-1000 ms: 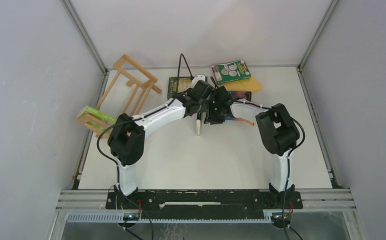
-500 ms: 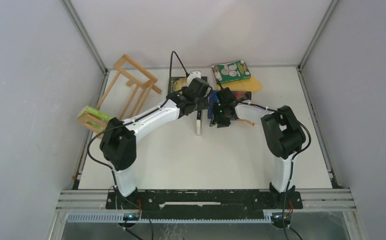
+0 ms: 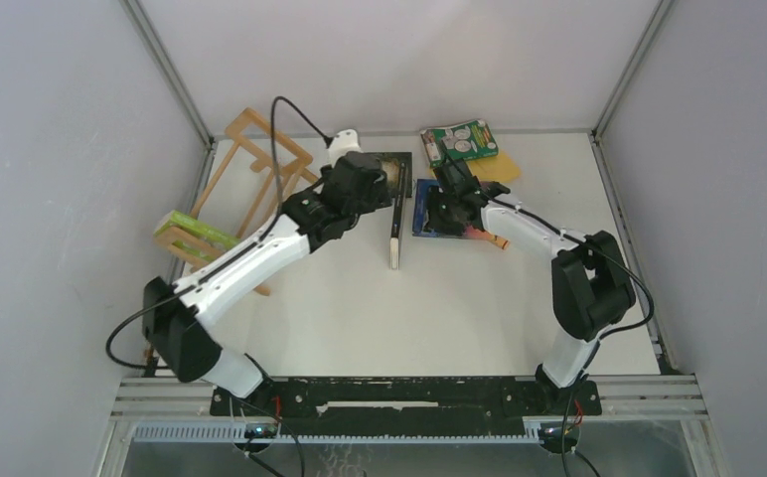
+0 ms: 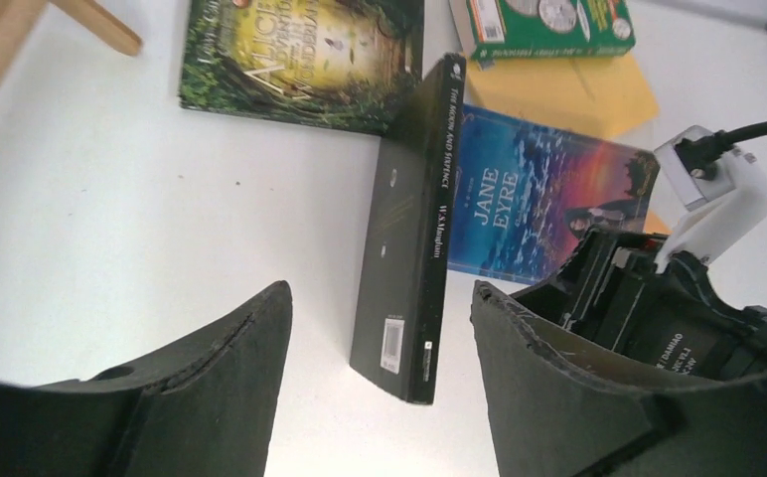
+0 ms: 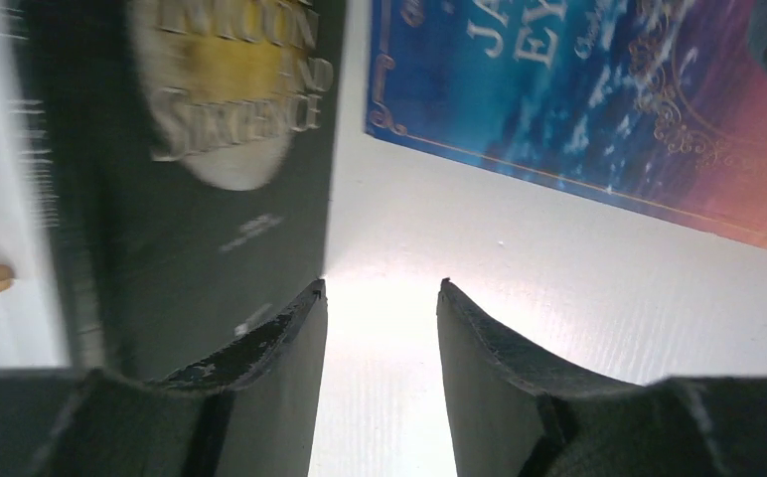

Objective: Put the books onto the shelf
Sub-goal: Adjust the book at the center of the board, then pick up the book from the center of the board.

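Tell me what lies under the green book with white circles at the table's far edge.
A plain yellow-orange paperback lies under the green book with white circles, its near part sticking out. The rest is covered, so anything else beneath is hidden.

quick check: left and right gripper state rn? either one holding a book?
Left gripper: open, holding nothing.
Right gripper: open, holding nothing.
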